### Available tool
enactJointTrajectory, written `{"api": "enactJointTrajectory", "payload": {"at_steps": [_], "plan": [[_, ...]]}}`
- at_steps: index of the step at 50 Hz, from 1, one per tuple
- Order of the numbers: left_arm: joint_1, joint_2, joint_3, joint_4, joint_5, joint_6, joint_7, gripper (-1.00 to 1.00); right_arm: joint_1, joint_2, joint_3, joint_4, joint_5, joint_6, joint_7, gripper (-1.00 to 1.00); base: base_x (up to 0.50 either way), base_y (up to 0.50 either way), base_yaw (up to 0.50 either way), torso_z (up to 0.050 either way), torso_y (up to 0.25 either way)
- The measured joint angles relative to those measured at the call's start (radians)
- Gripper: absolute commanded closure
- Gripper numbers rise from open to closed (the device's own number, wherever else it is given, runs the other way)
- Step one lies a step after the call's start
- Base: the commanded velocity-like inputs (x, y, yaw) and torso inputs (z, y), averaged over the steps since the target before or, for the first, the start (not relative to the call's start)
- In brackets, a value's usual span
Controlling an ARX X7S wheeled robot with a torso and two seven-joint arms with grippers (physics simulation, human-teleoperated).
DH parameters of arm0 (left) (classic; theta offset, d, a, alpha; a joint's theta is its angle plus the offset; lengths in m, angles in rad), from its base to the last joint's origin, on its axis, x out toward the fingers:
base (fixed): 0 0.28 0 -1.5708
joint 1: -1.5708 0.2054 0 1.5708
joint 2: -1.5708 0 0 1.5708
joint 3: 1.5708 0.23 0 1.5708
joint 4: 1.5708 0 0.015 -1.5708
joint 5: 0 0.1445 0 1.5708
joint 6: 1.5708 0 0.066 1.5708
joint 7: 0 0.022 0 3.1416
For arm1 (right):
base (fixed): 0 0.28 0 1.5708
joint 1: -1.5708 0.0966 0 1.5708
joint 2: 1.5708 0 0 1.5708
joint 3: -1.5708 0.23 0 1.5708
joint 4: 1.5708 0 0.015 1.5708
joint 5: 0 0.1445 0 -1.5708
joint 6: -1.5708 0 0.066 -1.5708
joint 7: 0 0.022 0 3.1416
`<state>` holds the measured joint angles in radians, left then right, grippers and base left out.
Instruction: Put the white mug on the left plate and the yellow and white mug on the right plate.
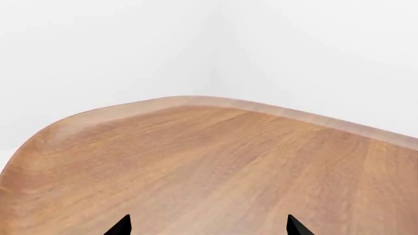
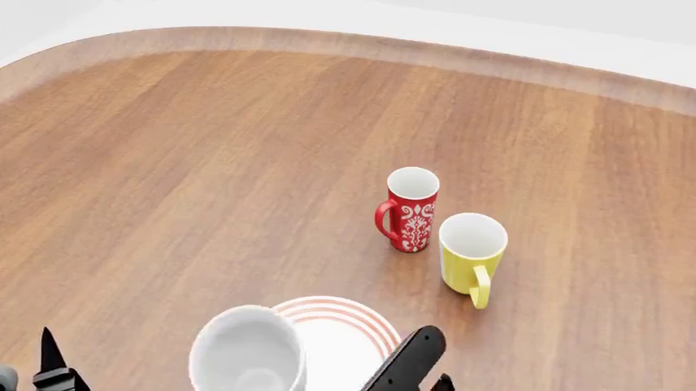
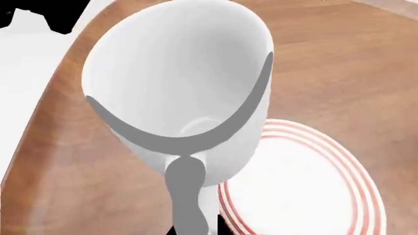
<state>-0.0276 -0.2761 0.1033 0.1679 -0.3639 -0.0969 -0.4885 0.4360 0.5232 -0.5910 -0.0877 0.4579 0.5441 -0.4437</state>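
Observation:
The large white mug (image 2: 248, 354) (image 3: 176, 83) is at the bottom of the head view, over the left edge of a red-ringed plate (image 2: 348, 330) (image 3: 307, 191). My right gripper (image 3: 196, 229) is shut on the mug's handle (image 3: 186, 196), and its black arm (image 2: 408, 362) crosses the plate. I cannot tell whether this is the left plate or the right plate; only one shows. The yellow and white mug (image 2: 472, 252) stands upright further out on the table. My left gripper (image 1: 209, 227) is open over bare wood, with nothing between its fingers.
A red mug with white ornament (image 2: 411, 208) stands close to the yellow mug's left. The wooden table (image 2: 196, 163) has a rounded far edge (image 1: 196, 102) with a white wall behind it. One left fingertip (image 2: 49, 354) shows at the bottom left.

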Motion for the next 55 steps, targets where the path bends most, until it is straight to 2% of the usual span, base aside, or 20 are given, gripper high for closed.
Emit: {"api": "enactJointTrajectory", "payload": {"at_steps": [25, 42, 55], "plan": [[0.008, -0.007, 0.009, 0.014, -0.008, 0.001, -0.008, -1.00, 0.164, -0.188, 0.092, 0.428, 0.016, -0.002, 0.096, 1.00, 0.00, 0.00, 0.00, 0.000, 0.000], [0.012, -0.010, 0.014, 0.022, -0.015, -0.001, -0.015, -1.00, 0.281, -0.271, 0.082, 0.726, -0.005, -0.037, 0.063, 1.00, 0.00, 0.00, 0.00, 0.000, 0.000], [0.009, -0.013, 0.016, 0.023, -0.022, -0.004, -0.020, -1.00, 0.310, -0.298, 0.048, 0.812, -0.020, -0.047, 0.018, 1.00, 0.00, 0.00, 0.00, 0.000, 0.001]]}}
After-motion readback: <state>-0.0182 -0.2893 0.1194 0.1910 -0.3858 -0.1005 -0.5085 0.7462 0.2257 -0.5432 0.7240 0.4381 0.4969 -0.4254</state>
